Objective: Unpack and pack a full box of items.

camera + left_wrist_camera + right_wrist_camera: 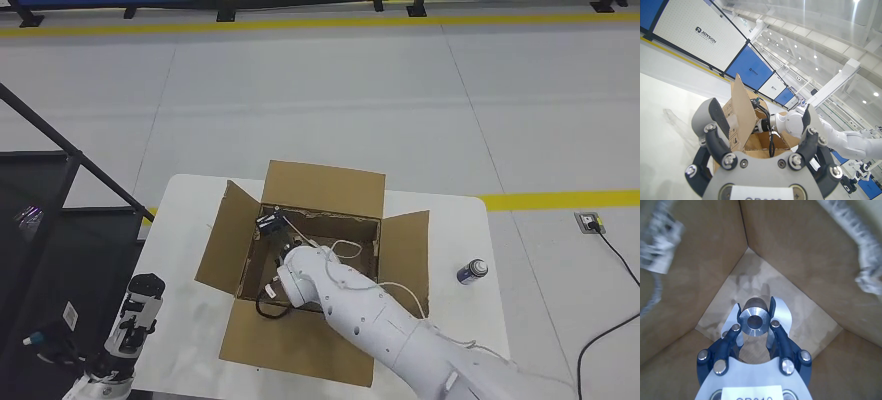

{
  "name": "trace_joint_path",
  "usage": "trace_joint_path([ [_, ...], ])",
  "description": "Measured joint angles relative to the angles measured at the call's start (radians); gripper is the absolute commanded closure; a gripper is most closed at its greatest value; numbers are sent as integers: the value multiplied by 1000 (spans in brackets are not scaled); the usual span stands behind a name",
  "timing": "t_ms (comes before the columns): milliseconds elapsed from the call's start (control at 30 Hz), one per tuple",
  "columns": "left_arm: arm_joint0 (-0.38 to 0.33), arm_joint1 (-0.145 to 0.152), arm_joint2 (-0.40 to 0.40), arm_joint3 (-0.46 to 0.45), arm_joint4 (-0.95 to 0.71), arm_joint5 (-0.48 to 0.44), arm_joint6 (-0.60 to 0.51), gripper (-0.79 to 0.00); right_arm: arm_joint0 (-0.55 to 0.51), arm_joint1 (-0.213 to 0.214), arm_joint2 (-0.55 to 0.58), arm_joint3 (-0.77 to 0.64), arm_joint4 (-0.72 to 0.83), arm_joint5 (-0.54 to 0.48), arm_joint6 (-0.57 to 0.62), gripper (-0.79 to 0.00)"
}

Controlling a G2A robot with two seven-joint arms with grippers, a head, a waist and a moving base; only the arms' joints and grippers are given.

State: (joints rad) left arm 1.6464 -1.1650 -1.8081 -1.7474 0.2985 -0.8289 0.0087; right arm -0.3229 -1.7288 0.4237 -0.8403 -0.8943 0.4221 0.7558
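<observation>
My right gripper (755, 311) is down inside the cardboard box (300, 345), fingers clamped on a metal cylinder (754, 322) over its floor. Left gripper (762, 109) hangs wide open at the box's 8 o'clock. Spray can (472, 271) stands at its 3 o'clock.

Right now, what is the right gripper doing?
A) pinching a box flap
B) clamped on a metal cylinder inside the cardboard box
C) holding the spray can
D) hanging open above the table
B: the right gripper is shut on a metal cylinder, with cardboard box walls on every side.
</observation>
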Motion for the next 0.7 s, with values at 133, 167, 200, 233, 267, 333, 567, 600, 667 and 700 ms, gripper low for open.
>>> trace_joint_path([
  [133,0,0,0,0,0,0,0,-785,-78,66,47,-238,-157,123,72,0],
  [167,0,0,0,0,0,0,0,-785,-101,82,63,-292,-195,143,86,0],
  [200,0,0,0,0,0,0,0,-785,-126,99,81,-347,-234,160,98,0],
  [233,0,0,0,0,0,0,0,-785,-162,122,107,-418,-288,177,114,0],
  [267,0,0,0,0,0,0,0,-785,-192,139,130,-473,-329,187,123,0],
  [333,0,0,0,0,0,0,0,-785,-272,178,185,-599,-423,186,134,0],
  [567,0,0,0,0,0,0,0,-785,-340,205,225,-702,-496,152,135,0],
  [600,0,0,0,0,0,0,0,-785,-340,205,225,-701,-496,152,135,0],
  [667,0,0,0,0,0,0,0,-785,-341,205,225,-702,-497,152,135,0],
  [700,0,0,0,0,0,0,0,-785,-341,205,225,-703,-497,152,135,0],
])
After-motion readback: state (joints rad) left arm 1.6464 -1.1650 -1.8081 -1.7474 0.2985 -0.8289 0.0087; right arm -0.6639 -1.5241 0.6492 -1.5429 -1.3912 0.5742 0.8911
